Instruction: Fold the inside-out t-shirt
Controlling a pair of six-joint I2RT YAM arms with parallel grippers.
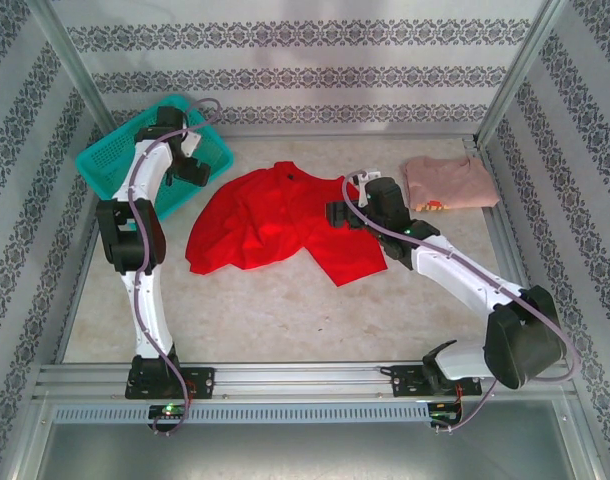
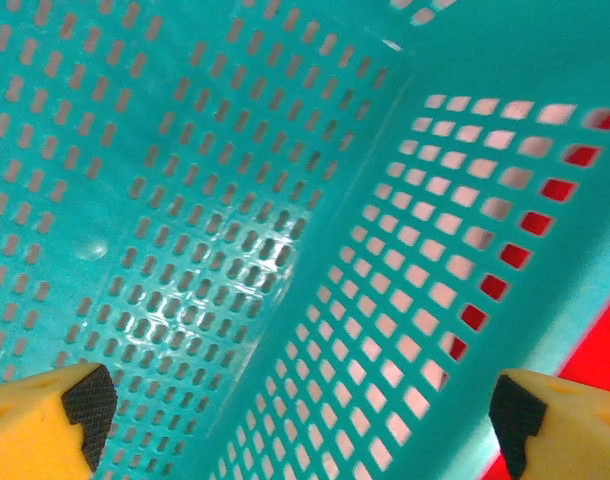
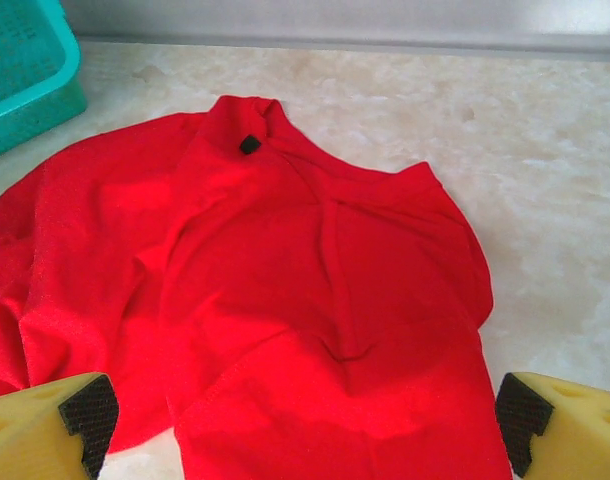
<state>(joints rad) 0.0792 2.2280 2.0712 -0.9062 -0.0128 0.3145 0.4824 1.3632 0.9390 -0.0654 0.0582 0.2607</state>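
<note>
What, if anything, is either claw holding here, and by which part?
Nothing is held. The left claw hangs open over the teal basket; the right claw hangs open above the red t-shirt.

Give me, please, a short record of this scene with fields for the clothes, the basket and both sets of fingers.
red shirt: lying rumpled on the table, not yet folded
pink shirt: folded, far right corner
basket: teal, far left, beside the red shirt
left fingers: open, over the basket, holding nothing
right fingers: open, above the red shirt, holding nothing
</note>
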